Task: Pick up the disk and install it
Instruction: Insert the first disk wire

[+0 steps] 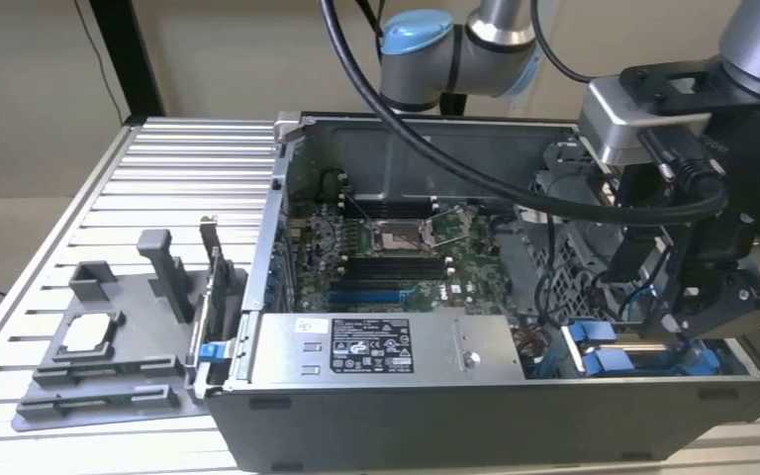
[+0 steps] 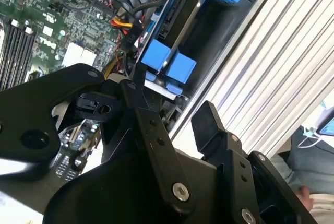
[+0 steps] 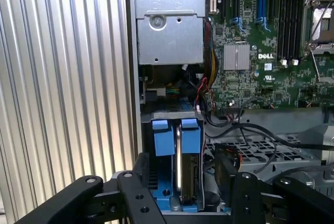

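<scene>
Two fingers of the gripper (image 2: 167, 98) hang spread and empty astride the disk (image 3: 180, 145), which stands on edge in a corner of the case (image 1: 486, 421); I judge the install step all but done; any move now calls for clearing its blue tabs (image 3: 163, 138)

Plain beige wall (image 1: 222, 49) behind a ribbed aluminium tabletop (image 1: 130, 198), black upright post (image 1: 136, 54) at its far corner.

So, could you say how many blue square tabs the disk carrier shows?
2: one tab and its neighbour, side by side on the disk's end; others may be hidden.
</scene>
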